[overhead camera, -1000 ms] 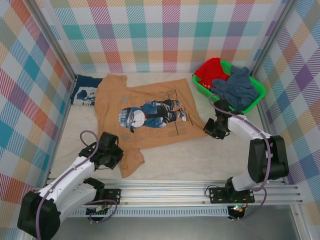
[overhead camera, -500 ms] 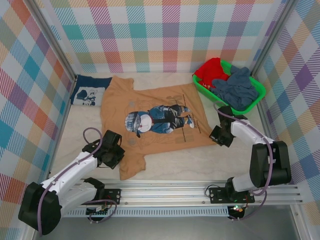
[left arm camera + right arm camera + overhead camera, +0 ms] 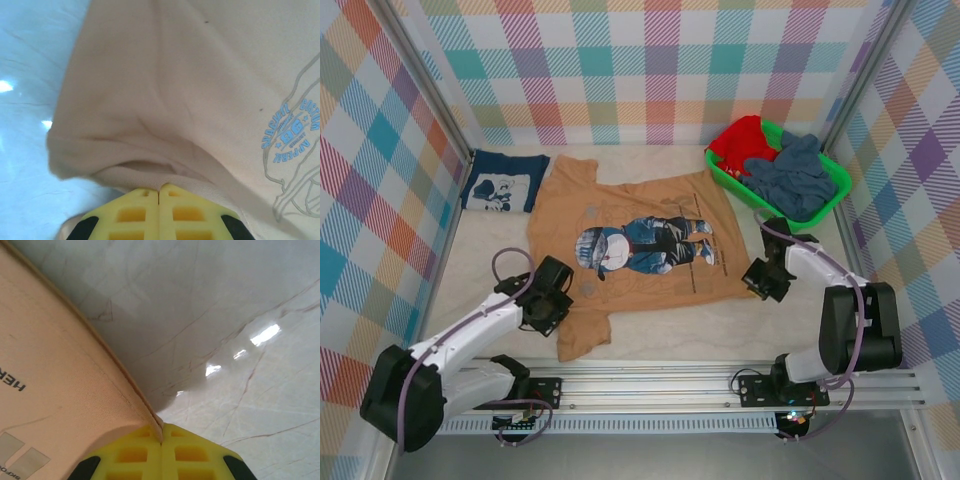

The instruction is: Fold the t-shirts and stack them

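From the overhead camera I see the tan-orange t-shirt (image 3: 630,240) spread print-side up across the middle of the bench (image 3: 720,330), with its cartoon figure (image 3: 640,243) in blue jeans lying sideways. My left end effector (image 3: 552,298) sits at the shirt's near left edge, right by the sleeve that trails toward the arm bases. On its wrist camera the yellow fingers (image 3: 135,215) are pressed together, with a bunched fold of tan cloth pinched at their tips. My right end effector (image 3: 760,282) is at the shirt's near right corner. There the wrist camera shows the yellow fingers (image 3: 190,455) clamped on the hem, with pale bare bench beyond the cloth's edge. Between the two grips the shirt lies mostly flat, with a few creases. The navy t-shirt (image 3: 500,190) rests folded at the far left with its white graphic up, just beside the tan one; I cannot tell whether they touch. A green basket (image 3: 730,180) in the far right corner holds red and grey-blue clothes, apart from the shirt.
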`<state>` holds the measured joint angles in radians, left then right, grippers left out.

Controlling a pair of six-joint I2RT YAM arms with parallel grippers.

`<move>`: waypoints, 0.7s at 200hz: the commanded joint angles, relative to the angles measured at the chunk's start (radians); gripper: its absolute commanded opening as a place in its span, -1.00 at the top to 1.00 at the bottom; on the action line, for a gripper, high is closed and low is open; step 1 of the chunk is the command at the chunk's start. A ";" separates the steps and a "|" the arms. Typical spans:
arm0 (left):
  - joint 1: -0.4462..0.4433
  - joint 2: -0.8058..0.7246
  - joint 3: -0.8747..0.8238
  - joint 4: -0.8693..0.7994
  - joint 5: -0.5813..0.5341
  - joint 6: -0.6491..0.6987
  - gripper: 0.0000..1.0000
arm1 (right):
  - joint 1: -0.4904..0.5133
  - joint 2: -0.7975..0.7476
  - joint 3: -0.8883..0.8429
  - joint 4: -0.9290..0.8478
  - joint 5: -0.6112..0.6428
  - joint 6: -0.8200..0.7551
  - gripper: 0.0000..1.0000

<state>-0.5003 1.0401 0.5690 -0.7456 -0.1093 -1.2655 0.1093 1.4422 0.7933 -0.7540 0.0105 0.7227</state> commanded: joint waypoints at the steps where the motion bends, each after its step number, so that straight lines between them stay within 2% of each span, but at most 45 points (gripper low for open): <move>1: -0.011 -0.063 -0.027 -0.119 -0.096 -0.073 1.00 | 0.023 0.003 -0.009 -0.033 -0.010 0.021 0.94; 16: -0.011 -0.074 -0.052 -0.099 -0.066 -0.100 1.00 | 0.026 -0.008 0.003 -0.053 0.014 0.023 0.77; 28: -0.011 -0.079 -0.053 -0.097 -0.058 -0.111 0.74 | 0.026 -0.019 0.017 -0.068 0.032 0.019 0.68; 42: -0.010 -0.097 -0.020 -0.154 -0.103 -0.118 0.59 | 0.026 -0.030 0.036 -0.086 0.040 0.018 0.58; 66: 0.010 -0.135 0.046 -0.201 -0.142 -0.107 0.10 | 0.026 -0.059 0.065 -0.119 0.040 0.027 0.11; 80: 0.019 -0.133 0.101 -0.235 -0.163 -0.089 -0.01 | 0.032 -0.087 0.090 -0.141 0.058 0.029 0.01; 88: 0.034 -0.128 0.143 -0.258 -0.180 -0.065 -0.01 | 0.033 -0.106 0.100 -0.143 0.064 0.022 0.03; 97: 0.069 -0.123 0.173 -0.240 -0.175 -0.010 0.10 | 0.037 -0.124 0.110 -0.125 0.054 0.002 0.18; 104: 0.116 -0.111 0.182 -0.200 -0.139 0.046 0.22 | 0.047 -0.131 0.115 -0.101 0.036 -0.019 0.29; 124: 0.272 0.010 0.186 -0.093 0.029 0.177 0.48 | 0.100 -0.100 0.129 -0.038 -0.033 -0.069 0.38; 140: 0.308 0.140 0.205 -0.070 0.068 0.240 0.54 | 0.130 -0.054 0.119 -0.011 -0.073 -0.060 0.43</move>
<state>-0.2596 1.0225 0.7601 -0.8680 -0.1551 -1.1877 0.1951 1.3323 0.9085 -0.8112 0.0208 0.6949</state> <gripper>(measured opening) 0.241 0.297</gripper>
